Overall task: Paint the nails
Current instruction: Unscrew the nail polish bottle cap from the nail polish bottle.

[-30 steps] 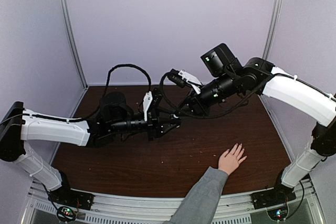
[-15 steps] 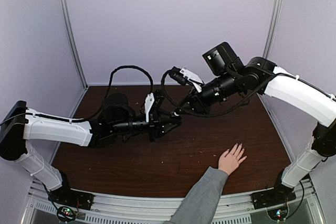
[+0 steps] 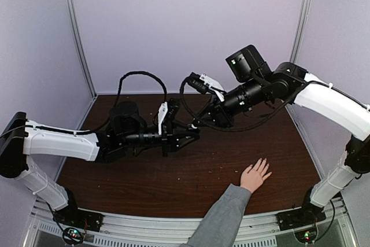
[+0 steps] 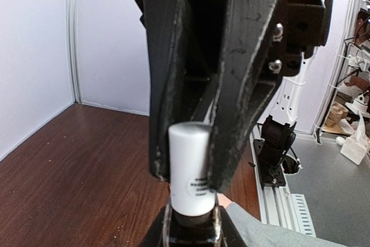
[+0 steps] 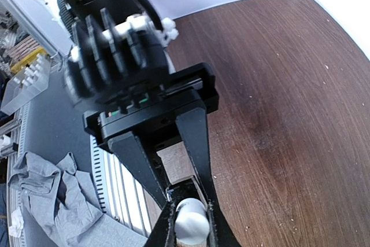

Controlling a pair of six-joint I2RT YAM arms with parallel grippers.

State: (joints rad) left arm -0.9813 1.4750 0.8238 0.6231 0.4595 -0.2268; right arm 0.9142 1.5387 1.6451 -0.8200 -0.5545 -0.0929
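A light-skinned hand (image 3: pixel 255 176) with a grey sleeve lies flat on the table at the front right, fingers spread. Its nails (image 3: pixel 264 162) are too small to make out. Above the table's middle both grippers meet on a small polish bottle. My left gripper (image 4: pixel 191 228) is shut on the dark bottle body (image 4: pixel 191 219). My right gripper (image 5: pixel 191 224) is shut on the bottle's white cap (image 5: pixel 191 225), which also shows in the left wrist view, the white cap (image 4: pixel 189 169). From above, the left gripper (image 3: pixel 195 134) and right gripper (image 3: pixel 200 125) touch tip to tip, well left of the hand.
The brown table (image 3: pixel 191 183) is walled by pale panels on three sides. The grey sleeve (image 3: pixel 222 218) crosses the front rail. Black cables (image 3: pixel 139 76) loop over the left arm. Off the table lies crumpled grey cloth (image 5: pixel 46 201).
My left gripper's jaws have closed onto the bottle. The right arm has lifted very slightly. The hand has stayed in place.
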